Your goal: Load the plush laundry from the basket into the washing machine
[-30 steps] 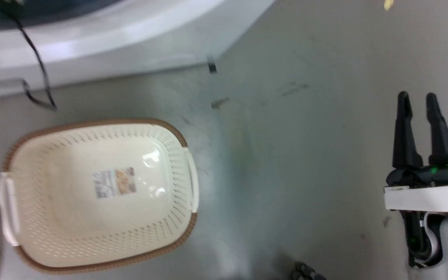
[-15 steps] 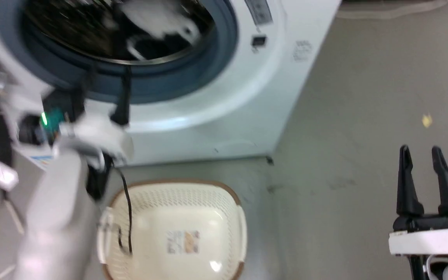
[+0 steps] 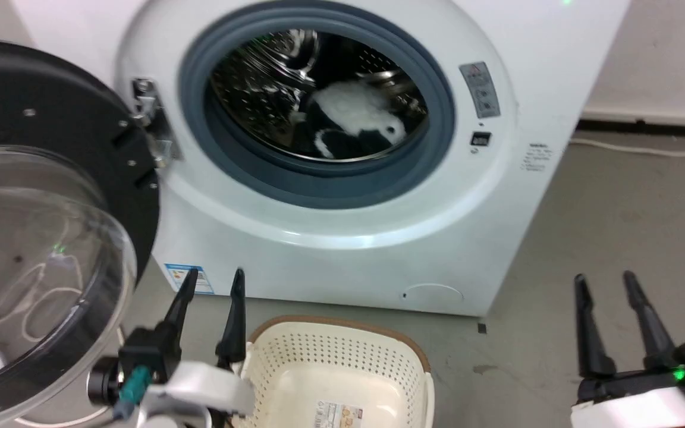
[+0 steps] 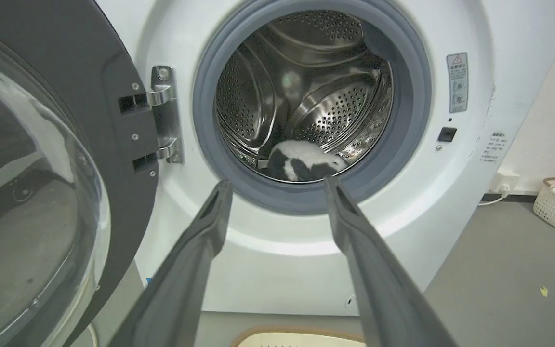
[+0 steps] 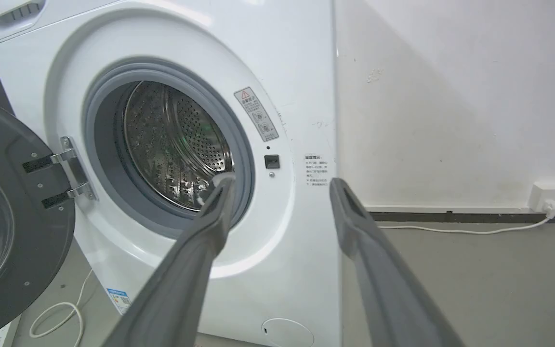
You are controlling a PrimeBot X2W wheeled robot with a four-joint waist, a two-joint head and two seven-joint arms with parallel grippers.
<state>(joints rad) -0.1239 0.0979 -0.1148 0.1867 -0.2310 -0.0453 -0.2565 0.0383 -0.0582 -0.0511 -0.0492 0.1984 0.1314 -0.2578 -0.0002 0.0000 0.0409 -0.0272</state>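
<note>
- While the washing machine (image 3: 378,249) stands open, the panda toy (image 3: 354,116) lies in its drum (image 3: 259,89).
- Left gripper (image 3: 214,274) spread, empty, beside the basket (image 3: 348,351).
- Right gripper (image 3: 605,278) spread, empty, over the floor (image 3: 616,202).

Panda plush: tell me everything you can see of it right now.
The panda plush is a fluffy soft toy, white with black patches. It lies slumped low in the perforated steel drum of the washing machine, behind the grey door seal. Its face and limbs cannot be told apart from here. It rests on the drum's metal and nothing else touches it. The door stands open beside it.
</note>
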